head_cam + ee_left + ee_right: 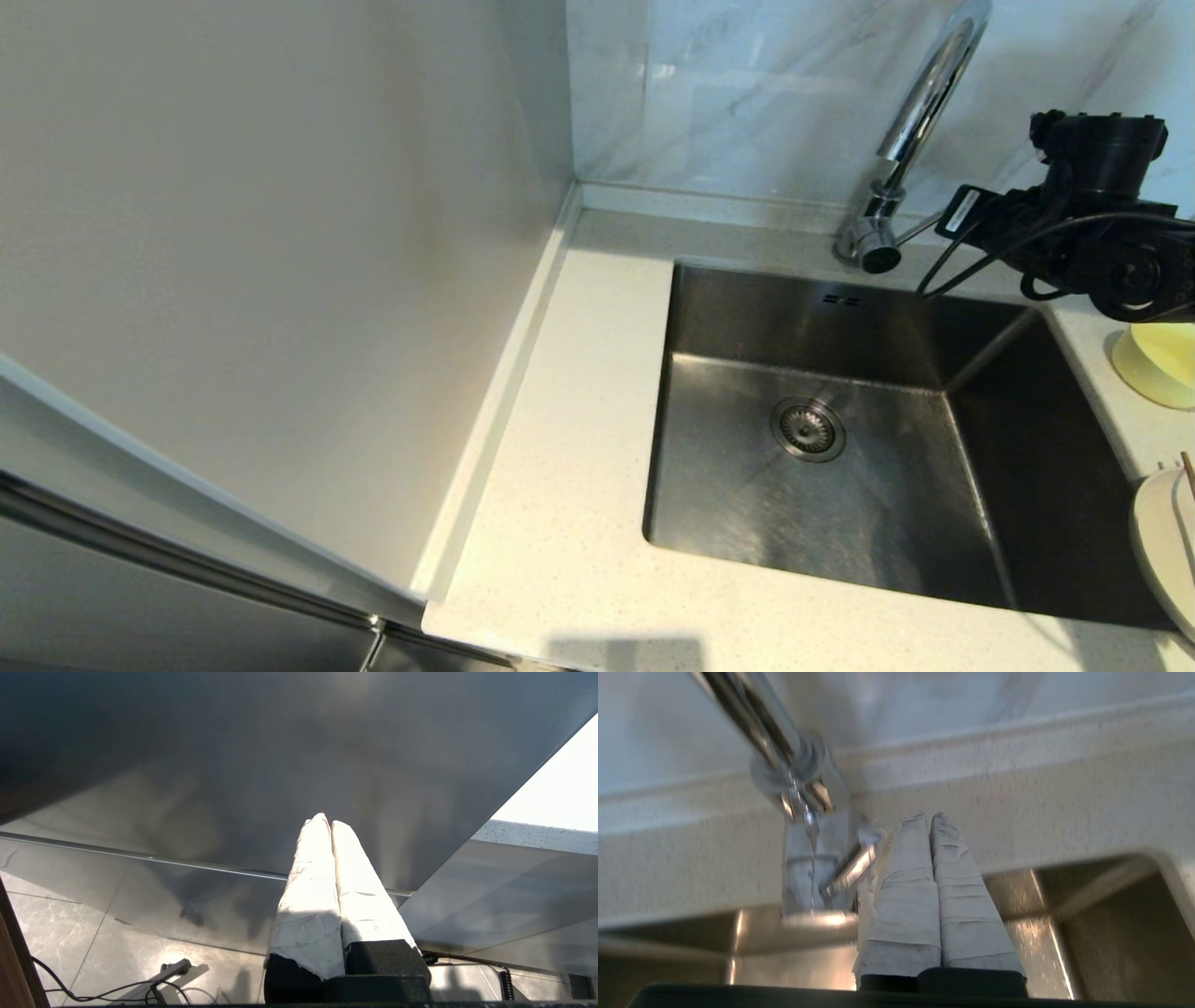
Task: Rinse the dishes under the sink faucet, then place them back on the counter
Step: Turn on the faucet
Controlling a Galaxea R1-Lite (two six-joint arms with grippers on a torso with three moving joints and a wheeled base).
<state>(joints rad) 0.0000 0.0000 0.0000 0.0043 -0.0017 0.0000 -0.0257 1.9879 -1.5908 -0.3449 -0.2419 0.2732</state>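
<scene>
The sink faucet (920, 112) stands behind the sink (887, 513), and no water shows at its spout. My right arm (1092, 243) reaches in from the right at faucet height. In the right wrist view my right gripper (929, 816) is shut and holds nothing. It lies right beside the thin side lever (852, 870) of the faucet base (810, 868). On the counter to the right are the pale yellow bowl (1162, 364), the off-white plate (1162, 551) and a chopstick (1187, 471), all cut off by the frame edge. My left gripper (327, 819) is shut and parked low.
The basin holds nothing but its strainer drain (808, 429) and overflow slots (842, 300). Speckled counter (579, 448) runs along the sink's left and front. A pale wall (280, 280) rises at the left. The left wrist view shows a dark cabinet panel (233, 756) and tiled floor (70, 933).
</scene>
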